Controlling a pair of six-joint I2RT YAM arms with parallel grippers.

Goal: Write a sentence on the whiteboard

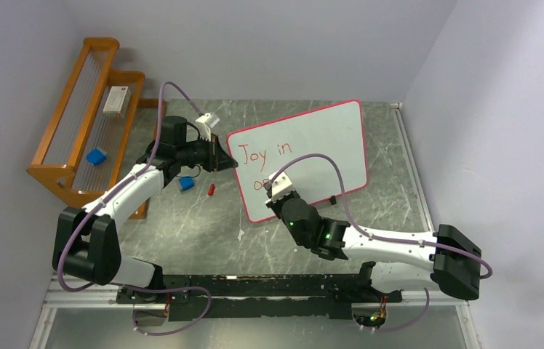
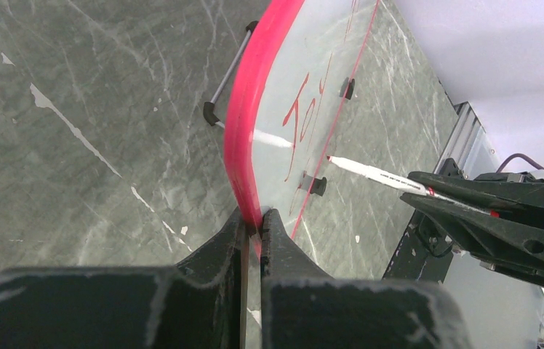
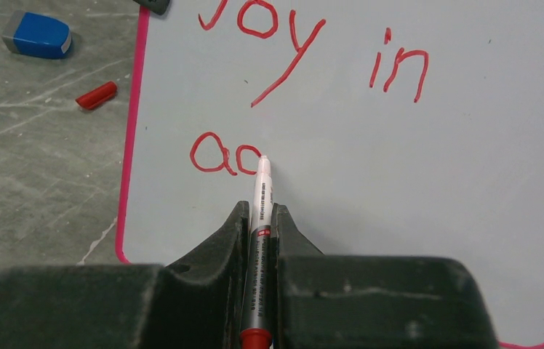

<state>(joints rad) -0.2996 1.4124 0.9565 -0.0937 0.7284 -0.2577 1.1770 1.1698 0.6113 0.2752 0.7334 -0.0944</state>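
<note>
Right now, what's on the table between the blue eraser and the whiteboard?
A red marker cap, touching neither the blue eraser nor the whiteboard. Clearest in the right wrist view.

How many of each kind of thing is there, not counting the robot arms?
Whiteboard: 1
Marker: 1
Red cap: 1
Blue blocks: 2, table block and rack block
White box: 1
Wooden rack: 1
Total: 7

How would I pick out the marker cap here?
Find the whiteboard on the marble table. Just off its left edge lies the cap, beside a blue eraser; it is the small red cylinder, the eraser blue and blockier.
</note>
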